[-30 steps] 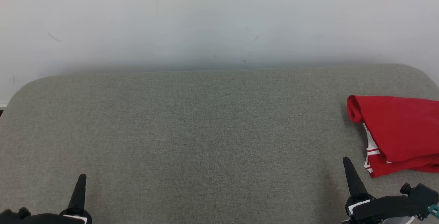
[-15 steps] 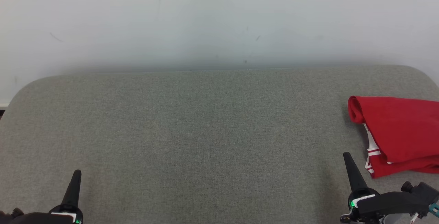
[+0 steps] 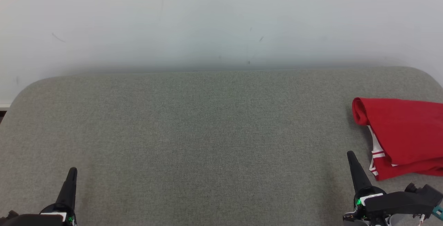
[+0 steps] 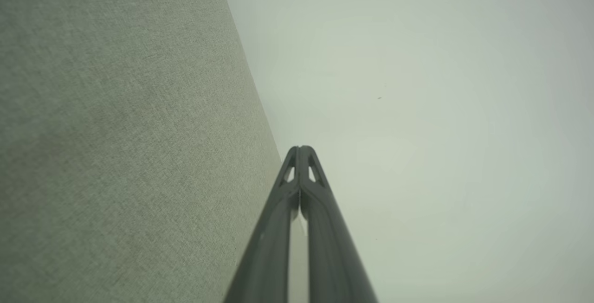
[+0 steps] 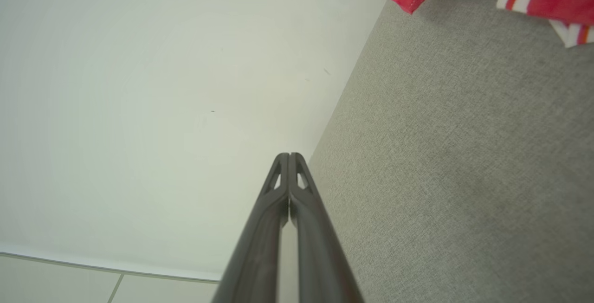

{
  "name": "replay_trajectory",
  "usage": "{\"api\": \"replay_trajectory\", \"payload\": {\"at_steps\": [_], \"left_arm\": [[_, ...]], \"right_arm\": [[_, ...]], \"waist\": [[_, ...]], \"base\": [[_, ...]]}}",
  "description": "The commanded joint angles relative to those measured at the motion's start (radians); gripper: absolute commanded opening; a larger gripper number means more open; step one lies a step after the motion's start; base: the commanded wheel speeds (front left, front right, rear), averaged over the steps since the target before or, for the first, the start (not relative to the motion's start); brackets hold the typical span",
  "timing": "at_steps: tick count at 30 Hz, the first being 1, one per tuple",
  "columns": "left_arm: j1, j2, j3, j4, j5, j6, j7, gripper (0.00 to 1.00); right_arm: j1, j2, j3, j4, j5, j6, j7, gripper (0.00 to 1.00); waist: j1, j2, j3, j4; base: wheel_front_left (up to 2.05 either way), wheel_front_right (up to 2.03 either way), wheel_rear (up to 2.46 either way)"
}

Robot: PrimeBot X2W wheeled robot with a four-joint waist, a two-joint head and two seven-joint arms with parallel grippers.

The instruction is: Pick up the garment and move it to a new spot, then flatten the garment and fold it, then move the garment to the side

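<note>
1. Head view: the red garment (image 3: 401, 132) lies folded at the far right of the grey table (image 3: 207, 132), on my right-hand side. I judge the move to the side is done. Its right part runs off the picture, so I can't check the whole fold.
2. Same view: my left gripper (image 3: 72, 170) and right gripper (image 3: 350, 155) sit low at the near edge, both pinched together and empty. The right one is near the cloth but not touching it. They look parked out of the way.
3. Left wrist view: fingers pressed together with nothing between them, table on one side, pale wall (image 4: 441, 108) on the other.
4. Right wrist view: fingers together here too. A red hem and white stripes peek in at the top corner, and the rest is cut off.
</note>
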Motion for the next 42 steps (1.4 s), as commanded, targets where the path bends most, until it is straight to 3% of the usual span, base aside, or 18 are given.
{"api": "replay_trajectory", "payload": {"at_steps": [1, 42], "left_arm": [[-0.018, 0.0, 0.015, -0.002, -0.025, -0.006, 0.006, 0.0], [-0.045, -0.042, 0.116, 0.02, -0.24, -0.045, 0.088, 0.0]], "right_arm": [[-0.019, -0.008, 0.001, -0.006, 0.024, 0.0, 0.004, 0.0], [-0.042, -0.01, 0.011, -0.009, 0.263, -0.001, 0.016, 0.0]], "waist": [[0.0, 0.0, 0.0, 0.001], [0.0, 0.0, -0.006, 0.011]], "base": [[0.0, 0.0, 0.0], [0.0, 0.0, 0.0]]}}
